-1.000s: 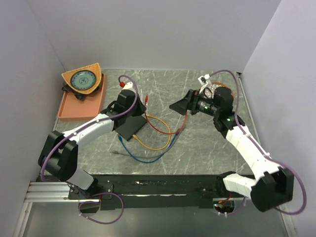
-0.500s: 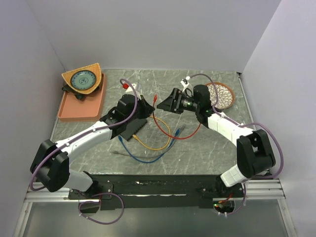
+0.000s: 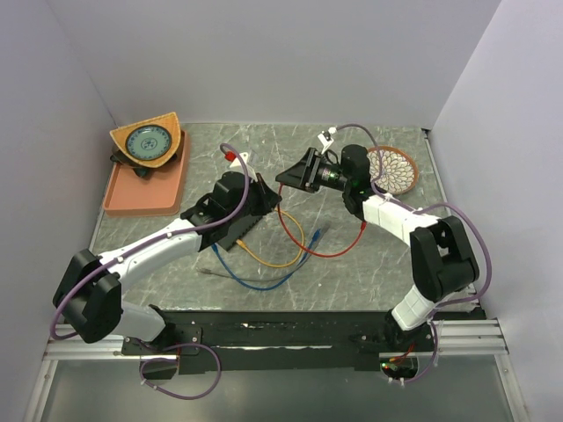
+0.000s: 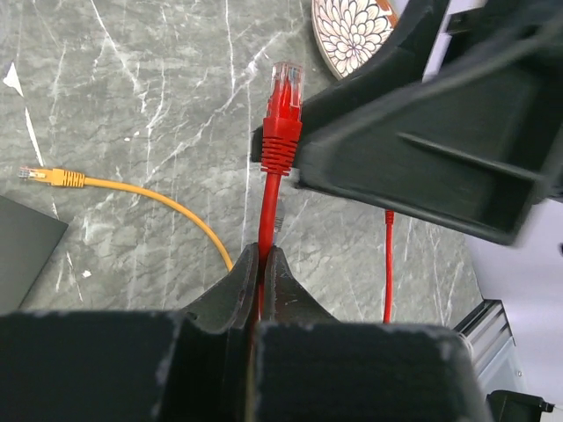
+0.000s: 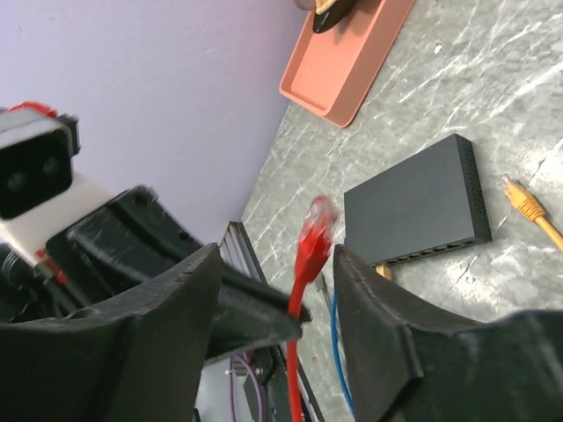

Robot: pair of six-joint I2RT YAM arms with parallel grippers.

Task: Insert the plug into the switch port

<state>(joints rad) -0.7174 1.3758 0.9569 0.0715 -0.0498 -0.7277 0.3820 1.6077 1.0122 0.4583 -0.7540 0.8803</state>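
Note:
My left gripper (image 4: 261,255) is shut on the red cable just below its red plug (image 4: 283,114), which sticks up past the fingertips. My right gripper (image 5: 277,257) is open, with a finger on each side of the red plug (image 5: 312,237), not closed on it. In the top view the two grippers (image 3: 268,195) (image 3: 287,176) meet above mid-table. The flat black switch (image 5: 409,211) lies on the table with its row of ports (image 5: 431,253) along one long side. In the top view the switch (image 3: 230,230) is partly under my left arm.
A yellow cable (image 3: 264,259) and a blue cable (image 3: 255,281) lie looped beside the switch. The red cable (image 3: 339,251) trails over the table. An orange tray (image 3: 145,189) is at the far left and a patterned round coaster (image 3: 396,169) at the far right.
My left gripper moved right with the red cable. My right gripper swung left to meet it and now straddles the plug.

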